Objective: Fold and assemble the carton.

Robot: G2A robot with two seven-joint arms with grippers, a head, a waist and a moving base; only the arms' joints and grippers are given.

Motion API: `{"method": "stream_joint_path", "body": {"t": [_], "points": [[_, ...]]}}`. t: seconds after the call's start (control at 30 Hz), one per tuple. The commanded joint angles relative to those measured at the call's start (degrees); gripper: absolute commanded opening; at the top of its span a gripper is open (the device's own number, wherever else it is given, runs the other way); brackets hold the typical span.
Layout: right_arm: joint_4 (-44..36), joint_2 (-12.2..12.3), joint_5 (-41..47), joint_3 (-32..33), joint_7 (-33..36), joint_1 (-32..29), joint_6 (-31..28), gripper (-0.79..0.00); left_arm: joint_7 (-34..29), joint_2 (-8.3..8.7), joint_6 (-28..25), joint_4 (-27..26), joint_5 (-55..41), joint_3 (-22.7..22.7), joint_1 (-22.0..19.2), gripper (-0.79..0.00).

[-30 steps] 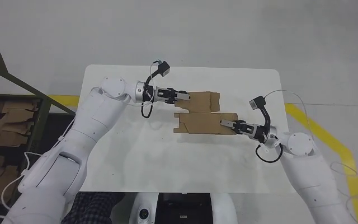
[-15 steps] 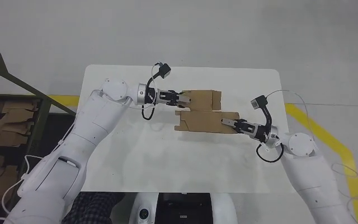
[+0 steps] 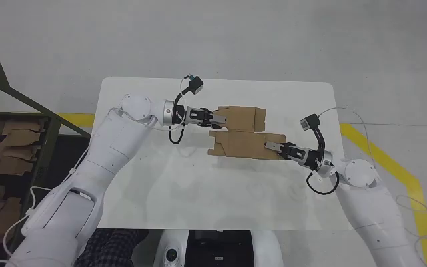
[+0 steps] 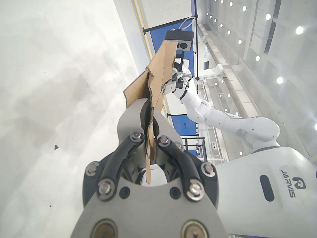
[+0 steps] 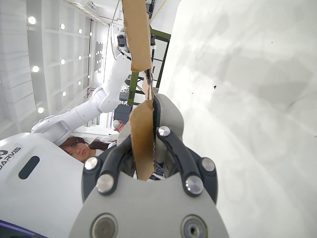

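The flattened carton (image 3: 243, 142) is over the middle of the table (image 3: 167, 193), its long axis along the table's length. The left gripper (image 3: 220, 119) is clamped on its left end and the right gripper (image 3: 270, 147) on its right end, with open tabletop all round.

A white bench (image 3: 167, 193) with rounded corners stood on a pale grey floor (image 3: 200, 40). A yellow line (image 3: 383, 160) crossed the floor at right. At left, a dark rack (image 3: 52, 133) held stacked brown cardboard (image 3: 20, 141).
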Motion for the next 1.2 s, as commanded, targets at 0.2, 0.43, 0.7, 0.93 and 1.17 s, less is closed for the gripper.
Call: {"method": "stream_joint_path", "body": {"t": [0.2, 0.43, 0.7, 0.93, 1.17], "points": [[1.24, 0.08, -0.28, 0.25, -0.91, 0.05, 0.57, 0.000, -2.57, -0.30, -1.65, 0.55, -1.70, -0.21, -0.23, -0.785], [2.91, 0.30, -1.61, 1.48, -2.89, -0.05, 0.26, 0.000, -5.16, -0.52, -3.00, 0.87, -3.01, -0.34, -0.38, -0.785], [2.59, 1.08, -1.20, 5.61, -3.05, -0.76, -2.03, 0.000, -6.16, -0.70, -3.20, 0.60, -2.90, -0.17, 0.00, -0.785], [-3.25, 1.22, 1.15, 5.20, 0.93, -0.97, -4.54, -0.012, -6.43, -0.90, -3.20, 0.70, -2.80, -0.04, 0.16, -0.785], [-5.83, 0.31, -0.78, -0.53, 0.53, 1.57, -4.99, -0.111, -7.32, -1.15, -3.25, 0.57, -3.05, 0.17, 0.04, -0.785]]}}
